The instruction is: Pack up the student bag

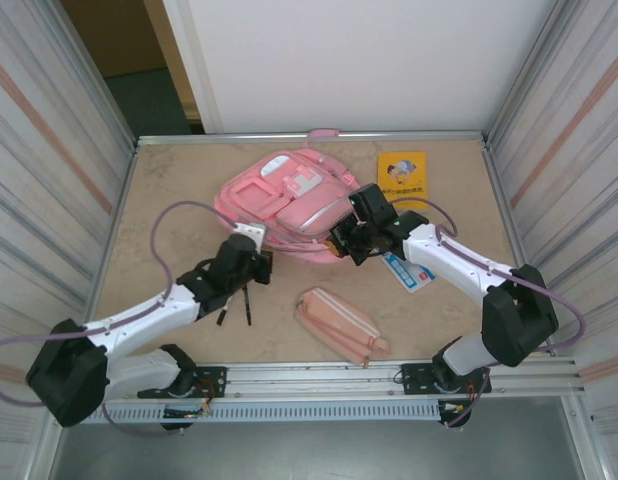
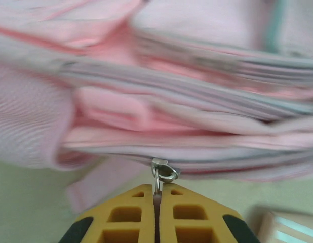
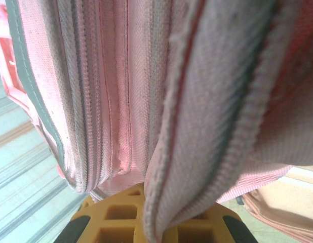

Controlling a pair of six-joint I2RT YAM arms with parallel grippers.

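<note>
The left arm reaches from its base out left to a sharply bent elbow, then runs inward and away, and the left claw (image 1: 251,248) meets the near left edge of the backpack (image 1: 284,200). The right arm rises from its base to a bent elbow at the near right, then runs inward and away, so the right claw (image 1: 347,243) comes at the backpack's near right edge. The backpack lies flat, just beyond and between the two claws. From above, the jaws of both claws are too small and dark to read. The left wrist view settles the left one: its yellow fingers (image 2: 128,215) are pressed together on the metal zip pull (image 2: 161,172), which sticks up from their tips against the pale zip stripe just ahead. In the right wrist view a thick fold of pink fabric (image 3: 197,126) runs down between the yellow fingers, so that claw is clamped on the backpack's cloth, with the zip bands standing upright to its left. Only the view from above takes in the surroundings: a yellow book (image 1: 402,178) beyond the right claw, a pink pencil case (image 1: 339,322) nearer the bases than both claws, two dark pens (image 1: 235,305) beside the left forearm, and a small blue-and-white card (image 1: 409,272) under the right forearm.
</note>
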